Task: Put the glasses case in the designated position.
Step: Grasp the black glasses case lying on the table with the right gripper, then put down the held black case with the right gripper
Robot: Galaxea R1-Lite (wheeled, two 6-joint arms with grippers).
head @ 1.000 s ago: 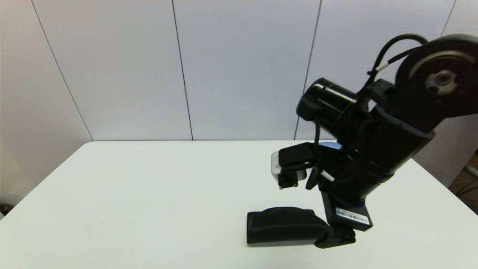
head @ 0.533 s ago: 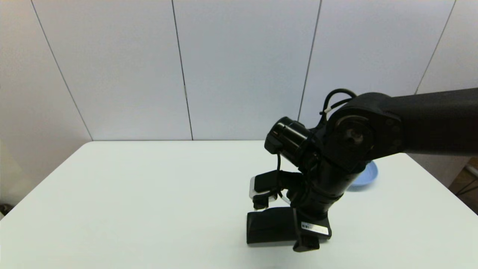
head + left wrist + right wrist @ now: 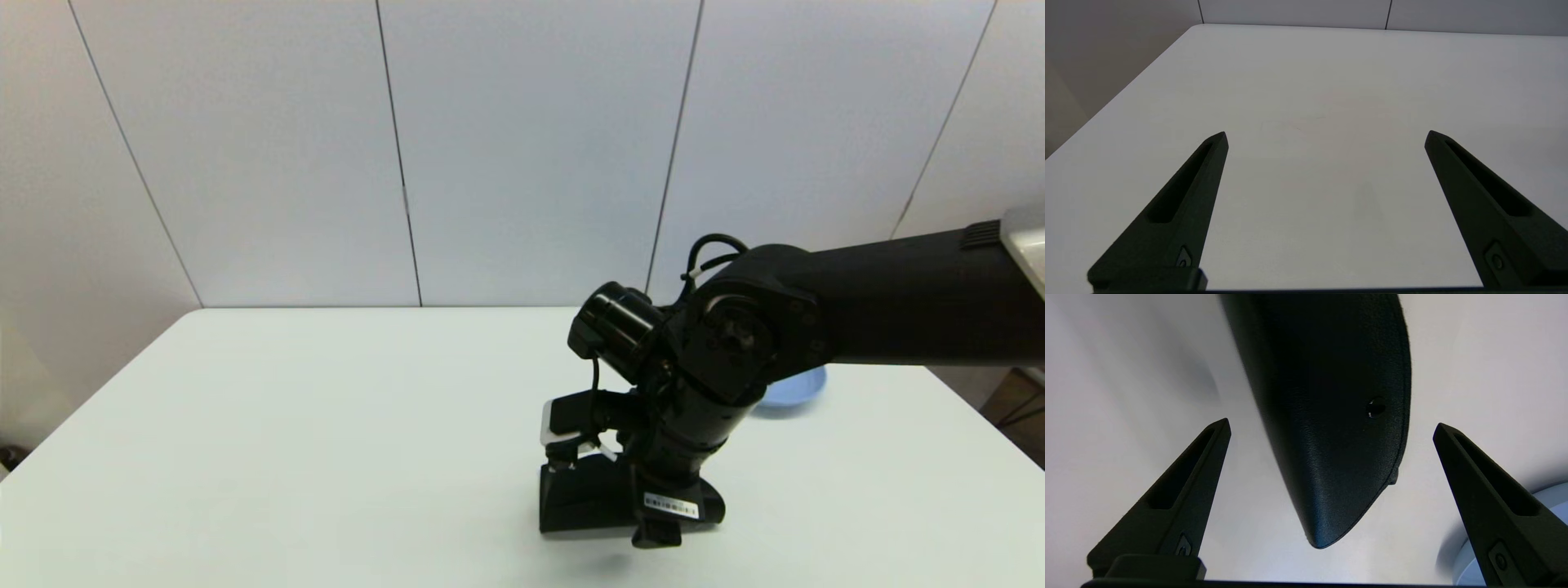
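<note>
1. The white table [image 3: 326, 425] lies bare across its whole left half, so a gripper could sweep there freely.
2. The glasses case [image 3: 584, 498] sits near the front edge, right of centre, and blocks that spot.
3. The right gripper [image 3: 1331, 426] hangs directly over the case with its fingers [image 3: 1184, 486] spread wide, one on each side (clear gaps show along both flanks of the case).
4. The right arm [image 3: 816, 306] reaches in from the right above the table, closing off that approach.
5. A blue plate [image 3: 792, 388] lies behind the arm, toward the right rear.
6. The left gripper [image 3: 1327, 134], fingers apart, faces only open tabletop.
</note>
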